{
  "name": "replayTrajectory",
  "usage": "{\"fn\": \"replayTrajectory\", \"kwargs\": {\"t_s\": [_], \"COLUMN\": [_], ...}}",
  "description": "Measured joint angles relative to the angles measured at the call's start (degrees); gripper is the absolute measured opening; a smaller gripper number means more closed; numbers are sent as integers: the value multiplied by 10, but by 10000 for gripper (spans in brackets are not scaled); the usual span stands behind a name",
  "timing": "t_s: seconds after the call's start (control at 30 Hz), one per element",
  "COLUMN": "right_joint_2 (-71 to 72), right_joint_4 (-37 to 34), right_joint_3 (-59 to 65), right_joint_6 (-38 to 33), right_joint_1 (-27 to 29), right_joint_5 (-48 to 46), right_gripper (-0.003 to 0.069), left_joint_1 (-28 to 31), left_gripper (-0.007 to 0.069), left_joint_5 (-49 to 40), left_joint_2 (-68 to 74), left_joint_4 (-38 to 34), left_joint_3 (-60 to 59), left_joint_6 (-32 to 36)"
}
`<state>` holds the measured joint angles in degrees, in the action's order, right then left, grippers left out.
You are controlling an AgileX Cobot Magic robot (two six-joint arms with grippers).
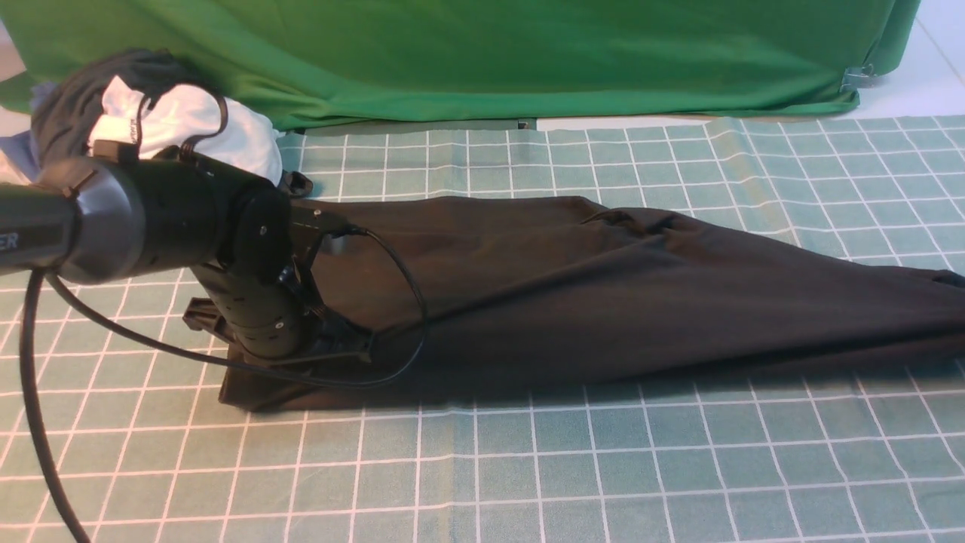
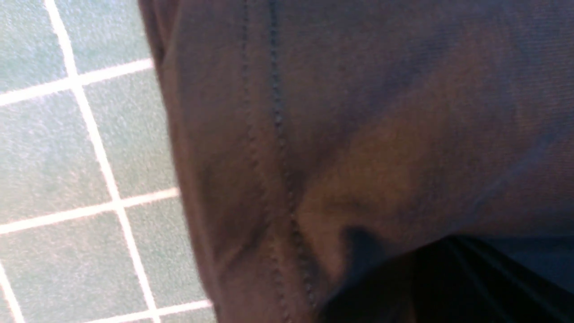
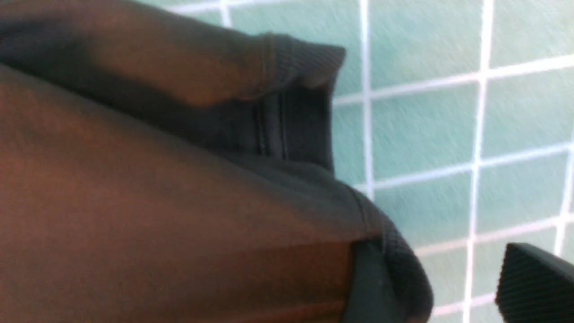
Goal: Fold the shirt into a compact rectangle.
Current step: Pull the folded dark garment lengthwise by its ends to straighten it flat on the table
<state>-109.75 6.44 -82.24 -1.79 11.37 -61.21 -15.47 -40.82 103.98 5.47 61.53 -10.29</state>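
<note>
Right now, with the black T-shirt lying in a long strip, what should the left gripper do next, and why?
Probably lift the left gripper slightly and start carrying its end toward the collar end. It sits shut on the black T-shirt's left hem corner, low on the grid mat, while the right gripper's finger stands clear of the collar.

Partial white "ER" on left arm [image 1: 45, 226]; white garment [image 1: 196, 121] lettering illegible.
</note>
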Motion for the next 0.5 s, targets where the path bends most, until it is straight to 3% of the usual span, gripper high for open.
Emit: {"fn": "replayTrajectory", "kwargs": {"t_s": [0.33, 0.5], "right_joint_2": [90, 75], "right_joint_4": [3, -85], "right_joint_3": [-12, -12], "right_joint_6": [-2, -80], "right_joint_1": [-48, -55], "right_joint_5": [-7, 36], "right_gripper": [300, 301], "left_joint_1": [0, 1], "left_gripper": [11, 11], "left_joint_5": [-7, -9], "left_joint_2": [-71, -76], "left_joint_4": [-11, -12], "left_joint_3": [22, 22], "left_joint_6": [0, 0]}}
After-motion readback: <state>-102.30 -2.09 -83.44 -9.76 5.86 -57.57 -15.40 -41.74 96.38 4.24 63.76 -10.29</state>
